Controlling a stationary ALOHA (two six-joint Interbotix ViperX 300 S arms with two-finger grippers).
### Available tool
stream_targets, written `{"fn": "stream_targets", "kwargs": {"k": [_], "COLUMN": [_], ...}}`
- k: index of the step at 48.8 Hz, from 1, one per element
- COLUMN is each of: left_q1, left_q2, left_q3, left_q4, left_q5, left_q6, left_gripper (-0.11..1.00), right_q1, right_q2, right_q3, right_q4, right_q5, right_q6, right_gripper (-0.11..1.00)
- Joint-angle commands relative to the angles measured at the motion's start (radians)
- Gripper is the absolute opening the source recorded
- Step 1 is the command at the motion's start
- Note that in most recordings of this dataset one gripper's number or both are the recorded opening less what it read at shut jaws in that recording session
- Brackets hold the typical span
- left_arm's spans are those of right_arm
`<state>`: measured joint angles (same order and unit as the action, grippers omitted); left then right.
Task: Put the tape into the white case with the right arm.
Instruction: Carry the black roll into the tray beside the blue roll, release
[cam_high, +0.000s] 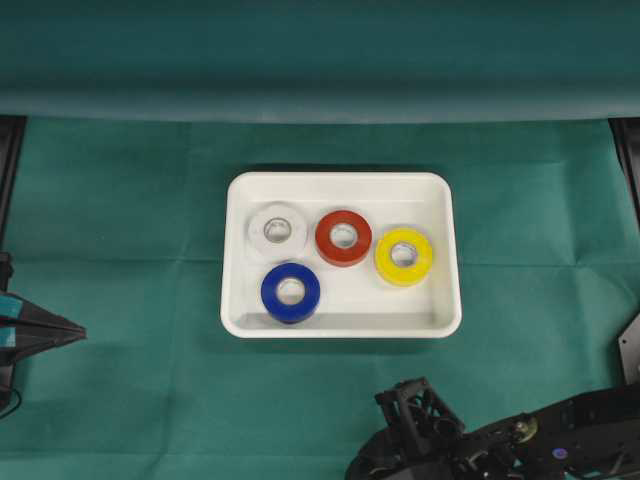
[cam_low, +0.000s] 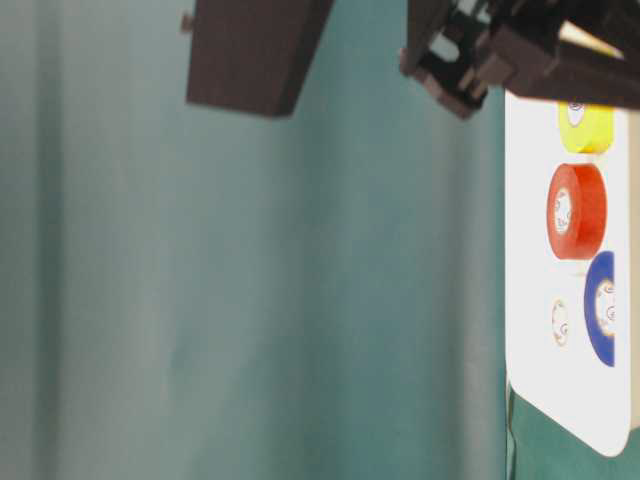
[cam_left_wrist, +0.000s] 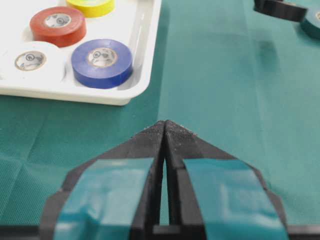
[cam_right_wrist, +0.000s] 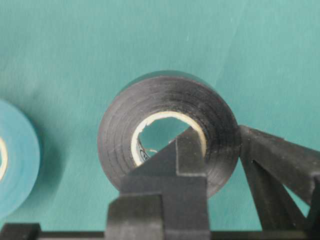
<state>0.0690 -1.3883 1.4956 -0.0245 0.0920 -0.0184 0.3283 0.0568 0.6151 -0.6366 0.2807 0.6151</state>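
- Now my right pincer (cam_right_wrist: 200, 150) is clamped shut on the black tape (cam_right_wrist: 167, 132), one finger through its core, low near the table (cam_high: 130, 200).
- Next I'd carry it over the white case (cam_high: 340, 185) and release.
- Left pincer (cam_left_wrist: 165, 131) shut, empty.

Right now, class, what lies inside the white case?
Inside the white case lie four rolls, none stacked: white tape, red tape, yellow tape and blue tape. The floor beneath each roll is covered.

No legible text — core labels blurred.
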Motion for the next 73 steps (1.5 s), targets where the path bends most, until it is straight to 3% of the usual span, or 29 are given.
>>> {"fn": "stream_targets", "kwargs": {"k": [1, 18, 41, 51, 73], "left_q1": [0.003, 0.003, 0.003, 0.003, 0.003], "left_q2": [0.009, 0.009, 0.009, 0.009, 0.009], "left_q3": [-0.014, -0.014, -0.014, -0.014, -0.015], "left_q4": [-0.002, 0.0, -0.002, -0.002, -0.002], "left_q5": [-0.006, -0.006, -0.006, -0.006, -0.006], "left_q6": [0.0, 0.0, 0.0, 0.0, 0.0], "left_gripper": [0.0, 0.0, 0.0, 0.0, 0.0], "right_q1": [-0.009, -0.186, -0.456, -0.499, -0.508], "right_q2": [-0.011, -0.041, -0.046, -0.046, -0.041], "right_q3": [-0.029, -0.028, -0.032, -0.031, -0.015], "right_q4": [-0.008, -0.025, -0.166, -0.183, -0.183], "right_q5": [0.006, 0.034, -0.04, -0.08, -0.069], "right_q6": [-0.002, -0.005, -0.008, -0.006, -0.003], "right_gripper": [0.0, 0.0, 0.0, 0.0, 0.0]}}
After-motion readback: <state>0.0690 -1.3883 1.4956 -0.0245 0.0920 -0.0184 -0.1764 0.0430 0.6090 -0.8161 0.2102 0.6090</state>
